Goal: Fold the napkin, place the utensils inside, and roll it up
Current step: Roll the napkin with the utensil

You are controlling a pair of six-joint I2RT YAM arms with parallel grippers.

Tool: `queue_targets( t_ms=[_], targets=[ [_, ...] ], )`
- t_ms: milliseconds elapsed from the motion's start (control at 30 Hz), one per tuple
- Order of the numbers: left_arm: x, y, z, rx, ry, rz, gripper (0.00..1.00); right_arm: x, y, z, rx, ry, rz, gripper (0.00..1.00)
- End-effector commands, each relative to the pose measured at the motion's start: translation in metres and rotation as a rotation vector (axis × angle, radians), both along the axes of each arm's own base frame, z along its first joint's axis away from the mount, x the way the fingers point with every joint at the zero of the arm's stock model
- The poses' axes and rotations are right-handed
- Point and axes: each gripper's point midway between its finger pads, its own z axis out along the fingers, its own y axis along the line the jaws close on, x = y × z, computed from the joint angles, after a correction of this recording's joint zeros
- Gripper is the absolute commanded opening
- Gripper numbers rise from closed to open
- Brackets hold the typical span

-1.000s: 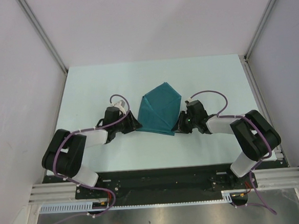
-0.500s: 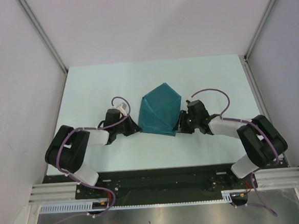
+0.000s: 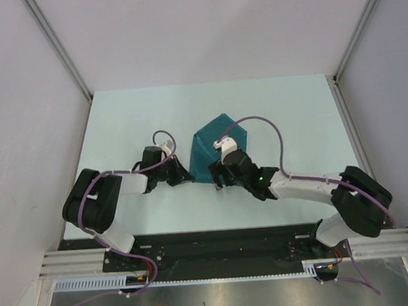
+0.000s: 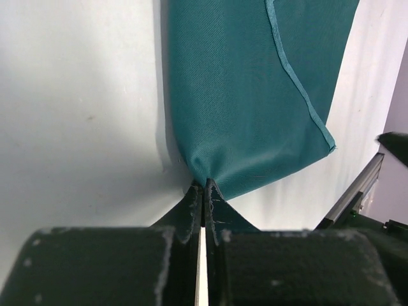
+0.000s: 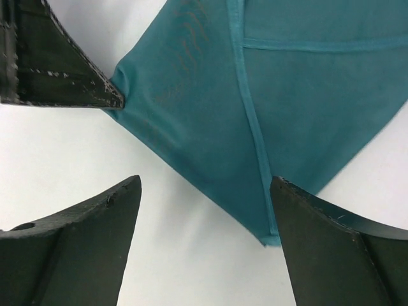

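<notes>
On the pale table [image 3: 117, 117], the soft teal cloth napkin [image 3: 207, 147] is lying folded, centre. The left gripper [image 4: 203, 191] is pinching its near corner shut, probably anchoring it; the right gripper [image 5: 205, 185] is hovering wide open, empty, over it.

The napkin [image 4: 248, 95] is showing one plain teal all over, with no print, and its hem [image 4: 296, 83] is running as a slightly lighter teal line. In the right wrist view, a patch of its weave is catching the light as faint paler streaks. The table [image 3: 118, 124] is reading as a very pale mint, close to white. The left gripper [image 4: 203, 191] and the right gripper [image 5: 205, 185] are both showing black fingers with scuffed, whitish edges. The left arm [image 3: 122, 187] and the right arm [image 3: 304, 184] are alternating black joints with white links, and purple cables [image 3: 258, 119] are looping over them. A tiny green spot [image 3: 261, 179], perhaps an indicator light, is glowing on the right arm's wrist. The walls [image 3: 203, 34] are looking pale grey-lilac.
</notes>
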Motion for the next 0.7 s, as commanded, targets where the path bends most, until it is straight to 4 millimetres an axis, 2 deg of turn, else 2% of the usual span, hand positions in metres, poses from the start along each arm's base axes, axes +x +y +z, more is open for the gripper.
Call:
queue_targets(
  t_ms=[0, 33, 67, 100, 200, 233, 300, 433, 667],
  targets=[
    [0.009, -0.005, 0.016, -0.04, -0.019, -0.016, 0.0, 0.016, 0.03, 0.023, -0.091, -0.256, -0.026, 0.88],
    [0.008, -0.006, 0.016, -0.049, -0.017, -0.025, 0.0, 0.013, 0.037, 0.016, -0.109, -0.268, -0.013, 0.88],
    [0.008, -0.006, 0.015, -0.052, -0.01, -0.025, 0.0, 0.015, 0.043, 0.021, -0.111, -0.311, -0.013, 0.88],
    [0.008, -0.006, 0.016, -0.059, -0.007, -0.023, 0.0, 0.008, 0.055, 0.015, -0.126, -0.324, 0.016, 0.88],
    [0.01, -0.005, 0.019, -0.071, -0.009, -0.018, 0.0, 0.004, 0.071, 0.015, -0.151, -0.374, 0.025, 0.88],
    [0.01, -0.006, 0.02, -0.074, -0.01, -0.018, 0.0, 0.002, 0.075, 0.007, -0.163, -0.375, 0.029, 0.88],
    [0.011, -0.005, 0.023, -0.078, -0.013, -0.017, 0.0, 0.0, 0.084, 0.005, -0.175, -0.408, 0.041, 0.88],
    [0.012, -0.004, 0.024, -0.084, -0.013, -0.017, 0.0, 0.0, 0.097, -0.013, -0.225, -0.44, 0.059, 0.88],
    [0.012, -0.002, 0.026, -0.096, -0.009, -0.01, 0.0, 0.008, 0.101, -0.033, -0.307, -0.468, 0.046, 0.88]
  ],
)
